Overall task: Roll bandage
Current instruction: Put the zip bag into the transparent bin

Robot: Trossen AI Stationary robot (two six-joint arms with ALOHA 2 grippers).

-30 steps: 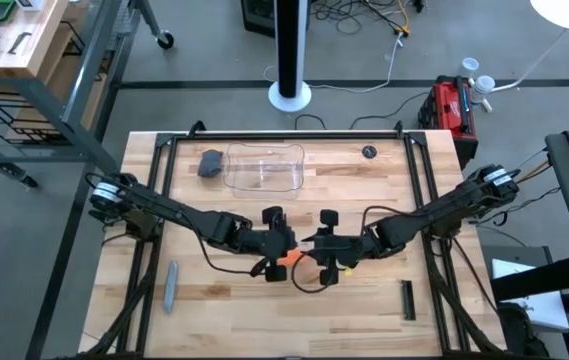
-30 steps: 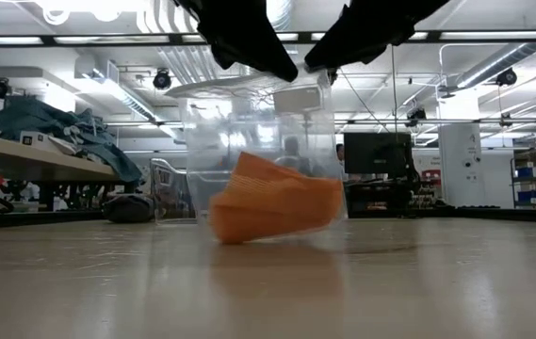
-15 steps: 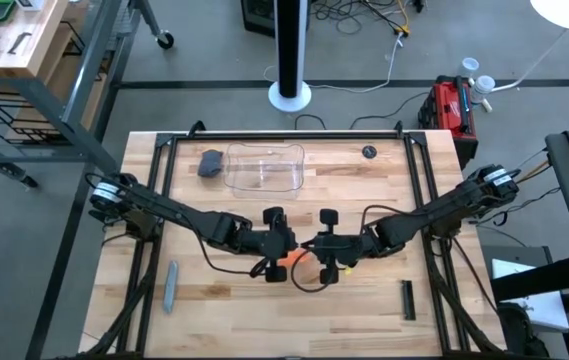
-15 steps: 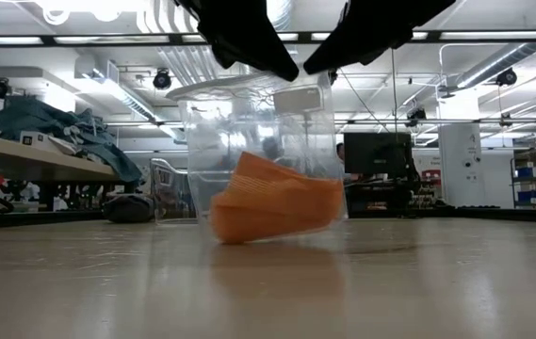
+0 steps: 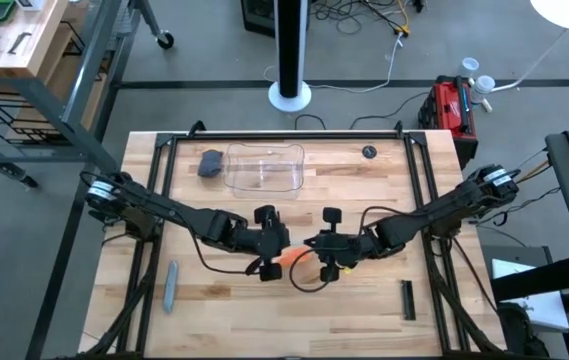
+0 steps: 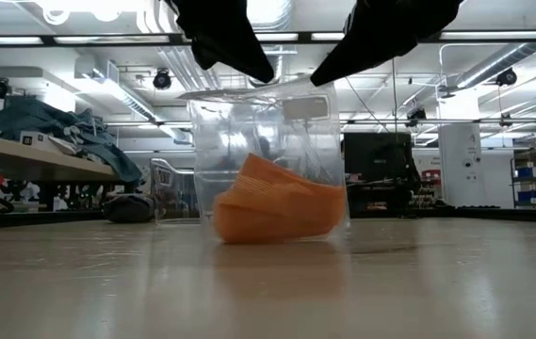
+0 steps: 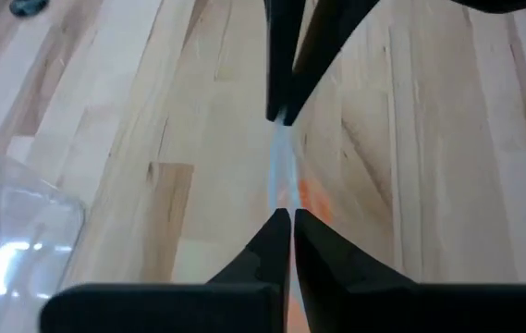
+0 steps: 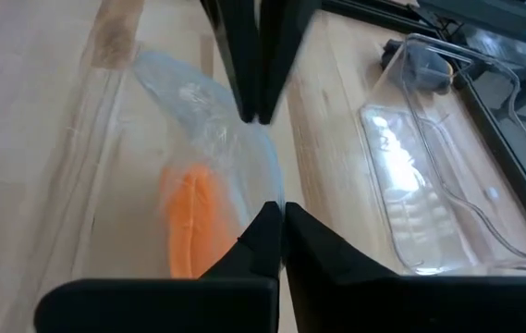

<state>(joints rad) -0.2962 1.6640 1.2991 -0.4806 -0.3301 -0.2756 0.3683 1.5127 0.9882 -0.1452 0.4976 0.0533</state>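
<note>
The orange bandage (image 6: pixel 279 211) sits inside a clear plastic wrapper (image 8: pixel 209 122), and its lower side rests on the table. In the high view the bandage (image 5: pixel 290 258) shows at the table's middle, between the two grippers. My left gripper (image 5: pixel 270 252) is shut on the wrapper from the left. My right gripper (image 5: pixel 311 246) is shut on it from the right. The two pairs of fingertips nearly meet tip to tip over the bandage (image 8: pixel 189 222). My left gripper pinches the wrapper's thin upper edge (image 7: pixel 281 183) between its two fingertips, slanting down from the table's left. The film runs on to the other gripper's tips. My right gripper pinches the clear film's top (image 8: pixel 261 190) at its fingertips, slanting down from the table's right. The wrapper hangs below, with the bandage in it on the table.
A clear plastic tub (image 5: pixel 264 168) stands at the far side with a dark grey lump (image 5: pixel 210 162) beside it. A grey stick (image 5: pixel 171 285) lies near left, a black bar (image 5: pixel 407 300) near right, and a small dark disc (image 5: pixel 368 152) far right.
My left gripper has shifted a little toward the table's left edge, still shut on the wrapper. The wrapper's top has spread wider between the two grippers. The bandage stays on the table and has settled slightly more level.
</note>
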